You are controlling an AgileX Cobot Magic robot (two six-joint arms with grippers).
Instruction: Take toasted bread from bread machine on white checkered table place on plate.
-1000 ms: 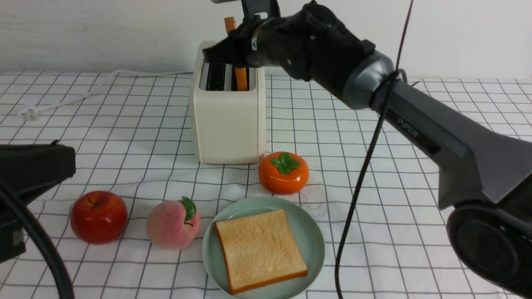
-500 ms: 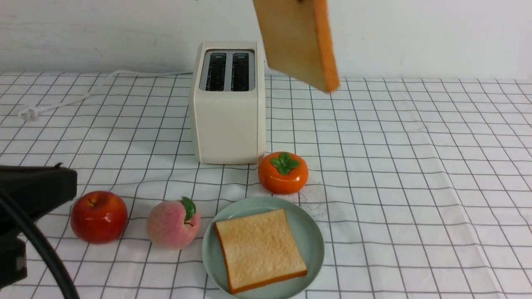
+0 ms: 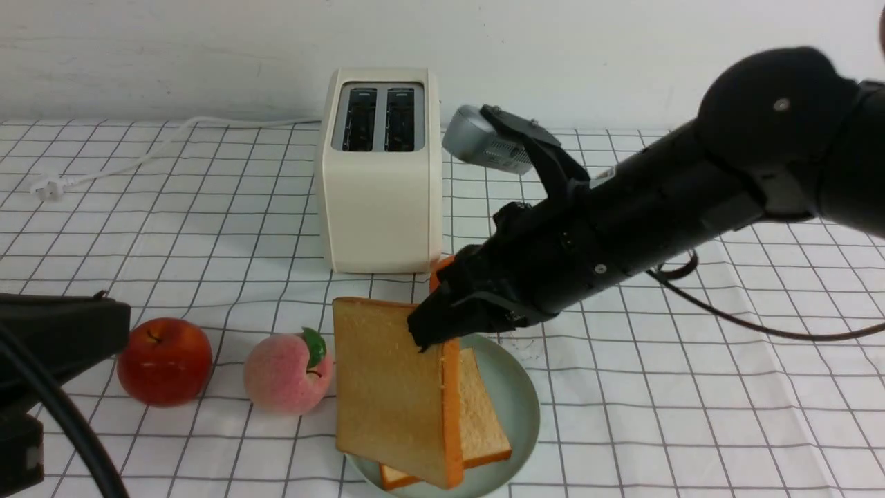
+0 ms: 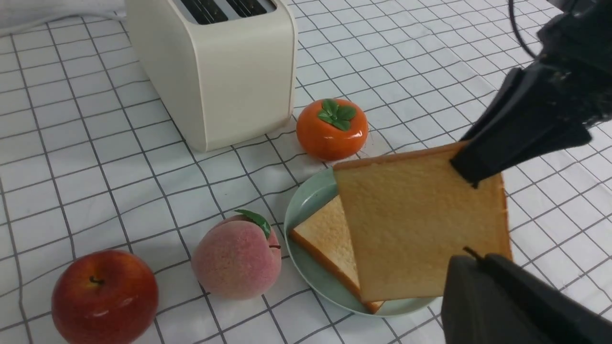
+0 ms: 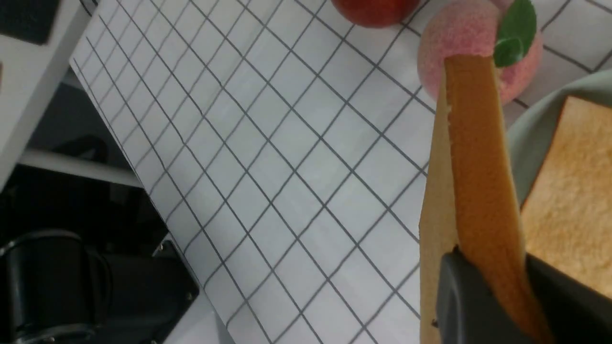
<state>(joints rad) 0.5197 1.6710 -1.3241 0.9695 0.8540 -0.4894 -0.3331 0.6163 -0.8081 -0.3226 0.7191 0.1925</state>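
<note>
My right gripper (image 3: 430,337) is shut on one slice of toasted bread (image 3: 387,387), gripping its upper edge. The slice hangs nearly upright, its lower edge at the pale green plate (image 3: 523,404). The other slice (image 3: 484,418) lies flat on the plate, partly hidden behind the held one. The right wrist view shows the held slice's crust (image 5: 478,167) between the fingers (image 5: 459,296). The bread machine (image 3: 379,187) stands behind on the white checkered table (image 3: 691,415), both slots empty. My left gripper (image 4: 478,263) is held up at the near left, its fingers together and empty.
A red apple (image 3: 164,360) and a pink peach (image 3: 287,373) lie left of the plate. An orange persimmon (image 4: 332,128) sits between toaster and plate, mostly hidden by my right arm in the front view. The toaster's white cord (image 3: 138,155) runs off left.
My right gripper pulled the second slice up out of the toaster's right slot, swung it high, then brought it down over the plate. The left arm has stayed put.
</note>
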